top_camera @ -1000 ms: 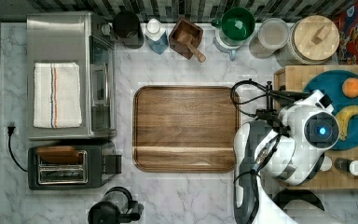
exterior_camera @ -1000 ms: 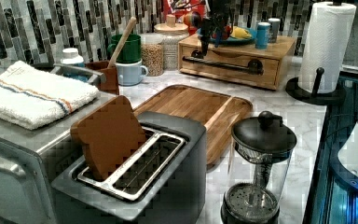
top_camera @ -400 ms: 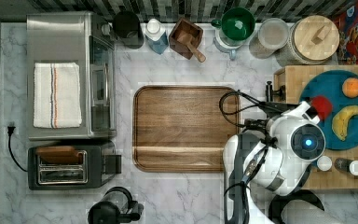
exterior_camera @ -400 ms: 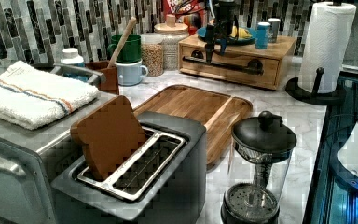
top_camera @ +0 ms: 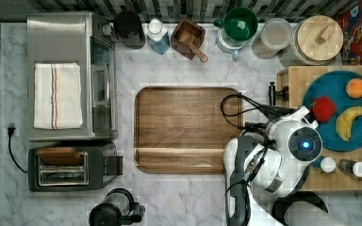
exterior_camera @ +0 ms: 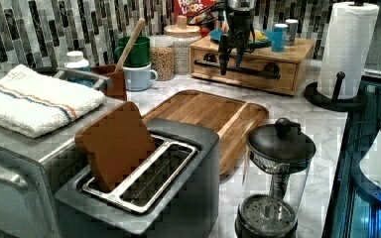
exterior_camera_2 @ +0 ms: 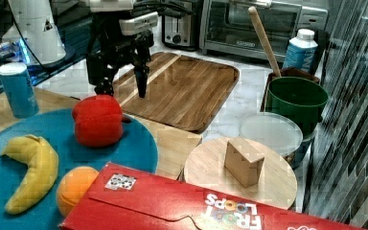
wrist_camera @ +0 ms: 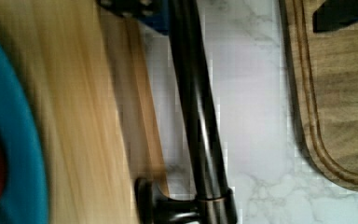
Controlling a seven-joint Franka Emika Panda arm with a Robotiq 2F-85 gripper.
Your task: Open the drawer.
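The drawer (exterior_camera: 287,75) is light wood with a long black bar handle (exterior_camera: 258,71) and sits shut in its box in the left view. My gripper (exterior_camera: 231,65) hangs open right at the handle, one finger on each side of the bar. The wrist view has the handle (wrist_camera: 196,116) running between my gripper's (wrist_camera: 235,9) spread fingers, beside the pale wood of the drawer (wrist_camera: 140,116). In the right view my gripper (exterior_camera_2: 120,91) stands open just past the box edge. In the top view my arm (top_camera: 283,155) covers most of the handle (top_camera: 272,92).
A dark wooden tray (top_camera: 186,129) lies just beyond the handle. On the box top rest a blue plate (top_camera: 330,136) with fruit and small shakers (top_camera: 328,164). A paper towel stand (exterior_camera: 347,47), coffee press (exterior_camera: 278,178) and toaster (exterior_camera: 144,188) occupy the counter.
My arm has shifted toward the top view's left and bottom. In the left view the gripper has dropped from above the box to the handle's height.
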